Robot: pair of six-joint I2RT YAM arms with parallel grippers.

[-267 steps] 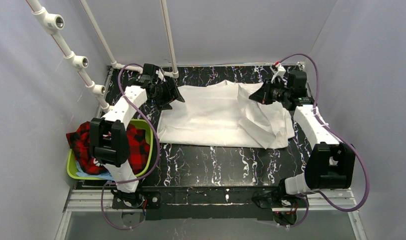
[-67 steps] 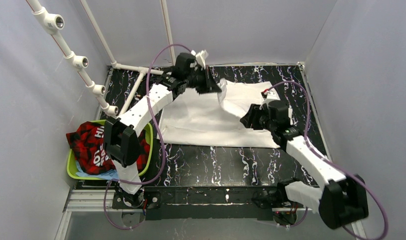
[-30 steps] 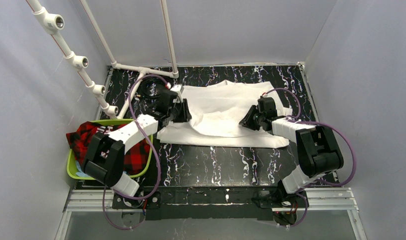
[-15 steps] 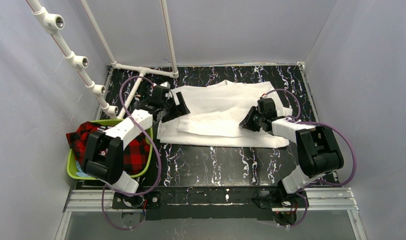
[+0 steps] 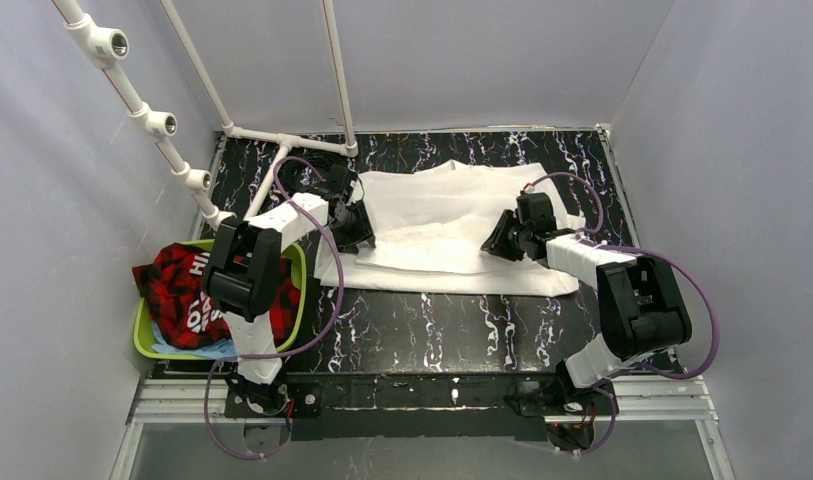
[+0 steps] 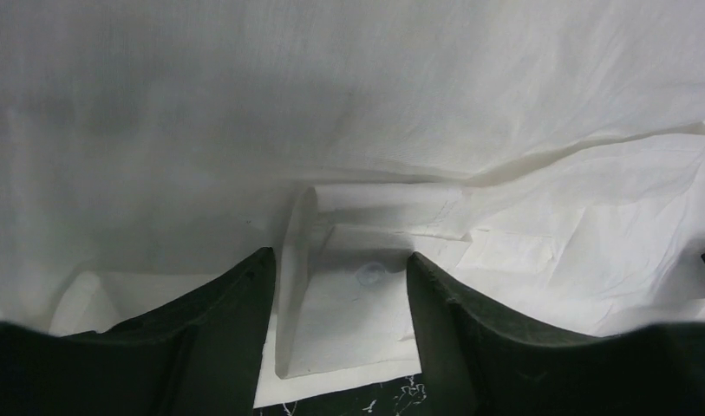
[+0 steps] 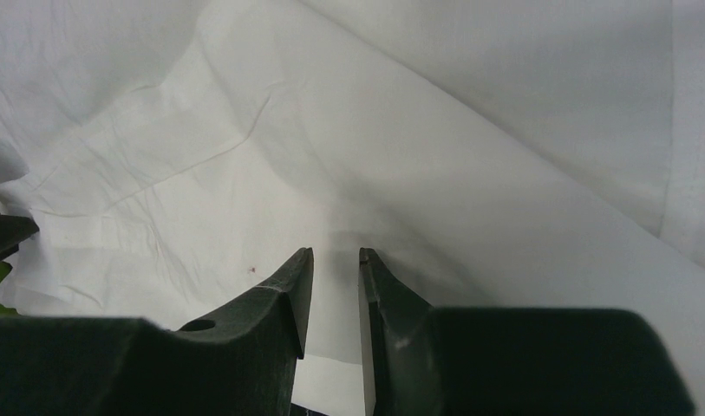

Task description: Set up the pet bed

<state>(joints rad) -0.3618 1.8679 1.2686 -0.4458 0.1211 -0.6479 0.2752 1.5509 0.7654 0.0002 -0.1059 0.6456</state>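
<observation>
Cloth [image 5: 452,235] lies flat, long axis left-right.

Left hand [image 5: 355,225] sits low at the white sheet's [image 5: 432,212] edge, and it's tight on its outer side: the pipe frame [image 5: 270,178] slants down just beside the arm, and back toward its base the green bin [image 5: 142,335] heaped with clothes blocks the retreat. Ahead of its fingers it's flat cloth and one low fold, easy going. Right hand [image 5: 494,243] is low on folded layers too, with bare surface [image 5: 432,320] open toward its base and the side wall [image 5: 722,150] well off. Between the two hands, an open lane over the sheet.
</observation>
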